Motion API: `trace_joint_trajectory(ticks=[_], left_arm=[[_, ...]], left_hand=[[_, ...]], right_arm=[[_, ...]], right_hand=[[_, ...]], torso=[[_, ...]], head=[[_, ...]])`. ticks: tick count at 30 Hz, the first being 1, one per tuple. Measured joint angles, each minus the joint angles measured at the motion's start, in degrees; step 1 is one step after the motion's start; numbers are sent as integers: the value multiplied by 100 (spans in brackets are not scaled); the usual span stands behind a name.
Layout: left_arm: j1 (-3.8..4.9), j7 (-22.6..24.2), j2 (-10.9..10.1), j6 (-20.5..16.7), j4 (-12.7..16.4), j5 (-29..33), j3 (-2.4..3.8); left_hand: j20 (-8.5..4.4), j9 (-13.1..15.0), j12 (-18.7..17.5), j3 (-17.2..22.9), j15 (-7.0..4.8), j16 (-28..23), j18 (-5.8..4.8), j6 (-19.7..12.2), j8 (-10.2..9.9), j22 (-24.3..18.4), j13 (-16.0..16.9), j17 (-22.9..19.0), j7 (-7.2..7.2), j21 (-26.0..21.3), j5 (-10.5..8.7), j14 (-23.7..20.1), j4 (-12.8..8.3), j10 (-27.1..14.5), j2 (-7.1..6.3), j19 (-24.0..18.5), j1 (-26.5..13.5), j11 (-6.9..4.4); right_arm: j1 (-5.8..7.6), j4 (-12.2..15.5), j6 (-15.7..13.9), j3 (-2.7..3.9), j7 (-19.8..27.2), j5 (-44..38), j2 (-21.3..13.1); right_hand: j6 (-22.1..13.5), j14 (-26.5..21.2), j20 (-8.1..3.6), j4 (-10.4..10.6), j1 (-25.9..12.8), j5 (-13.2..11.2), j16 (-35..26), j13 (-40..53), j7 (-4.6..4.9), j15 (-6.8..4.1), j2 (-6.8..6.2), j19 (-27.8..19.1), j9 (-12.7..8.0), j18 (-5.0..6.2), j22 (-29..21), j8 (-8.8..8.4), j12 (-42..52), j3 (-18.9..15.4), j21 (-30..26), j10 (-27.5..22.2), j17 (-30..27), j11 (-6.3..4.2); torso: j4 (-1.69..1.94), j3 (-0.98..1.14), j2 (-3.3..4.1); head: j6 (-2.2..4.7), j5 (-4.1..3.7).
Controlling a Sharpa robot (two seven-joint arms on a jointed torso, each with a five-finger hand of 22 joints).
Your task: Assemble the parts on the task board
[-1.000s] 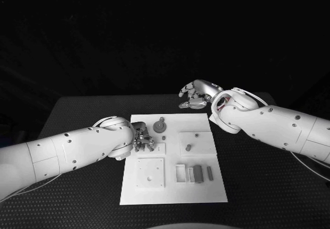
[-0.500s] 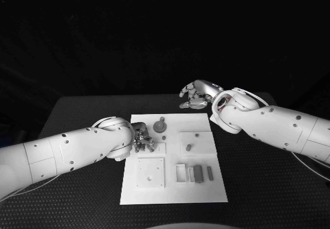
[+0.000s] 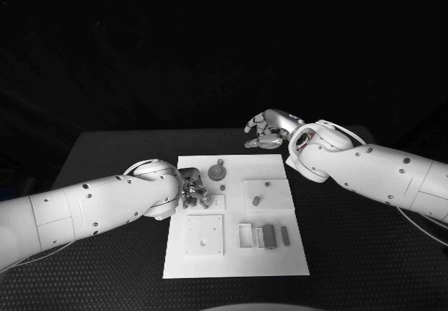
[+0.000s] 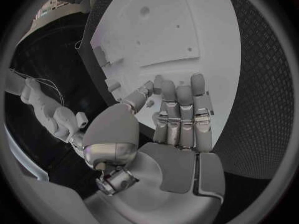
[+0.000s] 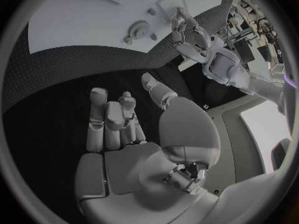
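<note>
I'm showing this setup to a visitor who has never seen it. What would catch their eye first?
Probably the white task board in the middle of the black table, with small grey parts on it, including a round one near its far edge. Next, the two white arms: the left hand is low over the board's left side, while the right hand hovers beyond the board's far edge, holding nothing.

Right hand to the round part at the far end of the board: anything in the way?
Nothing visible. The right hand hangs empty over bare table beyond the task board's far edge; only open table and board lie between it and the round part. The left hand sits nearer, off to the side.
</note>
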Motion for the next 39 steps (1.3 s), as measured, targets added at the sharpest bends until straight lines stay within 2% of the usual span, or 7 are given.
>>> trace_joint_trajectory(ticks=[9,18,25,31,35,39], left_arm=[[-2,26,-10,93,67,-76,-43],[-3,55,-5,193,84,-80,-47],[-12,86,-28,84,78,-53,-53],[-21,100,-107,-218,27,176,-54],[-33,87,-150,-563,-27,490,-65],[-36,67,-185,-922,-63,774,-66]], left_hand=[[0,-29,22,41,0,22,0,22,-7,0,0,0,-21,22,-10,1,-43,21,-4,0,4,-4],[-12,-25,42,34,0,45,0,21,-21,0,0,0,-21,22,23,1,-50,26,-4,13,4,-8],[-21,-26,104,27,-27,100,0,74,11,-1,1,1,-29,73,70,32,-57,39,-4,23,4,-1],[-31,-36,126,25,-26,110,0,75,17,-1,1,1,-30,88,70,33,-57,40,-4,34,4,-2],[-37,-66,161,23,-47,140,0,111,18,-1,1,-4,-30,129,71,67,-56,64,36,56,-36,-14],[-92,-70,259,4,-65,222,-2,165,28,-1,12,-6,-33,196,435,146,-62,102,73,115,-73,-24]], right_arm=[[-1,4,2,0,0,8,-8],[-3,2,2,0,0,15,-8],[-7,0,2,0,0,17,-7],[-12,-4,2,0,0,19,-7],[-15,-9,2,0,0,19,-7],[-15,-10,1,0,0,20,-9]], right_hand=[[0,0,2,0,-23,0,0,-5,0,0,-23,-2,0,0,0,0,0,0,0,0,-5,0],[12,0,10,0,-23,0,0,-5,12,0,-23,-10,1,0,0,0,0,0,0,0,-5,0],[12,0,11,0,-23,0,0,-4,12,0,-23,-11,1,0,0,0,0,0,0,0,-5,0],[12,0,11,0,-23,0,0,-4,12,0,-23,-12,1,0,0,0,0,0,0,0,-5,0],[11,0,12,15,-23,0,0,-4,12,0,-23,-12,1,0,0,0,6,16,0,0,-5,0],[11,0,19,15,-23,0,0,-7,12,0,-23,-19,1,0,0,0,22,16,0,0,-5,0]], torso=[[-2,4,1],[-5,3,2],[-5,3,4],[-7,3,6],[-9,2,6],[-8,4,6]], head=[[3,8],[-2,13],[5,8],[13,3],[14,-3],[11,-6]])
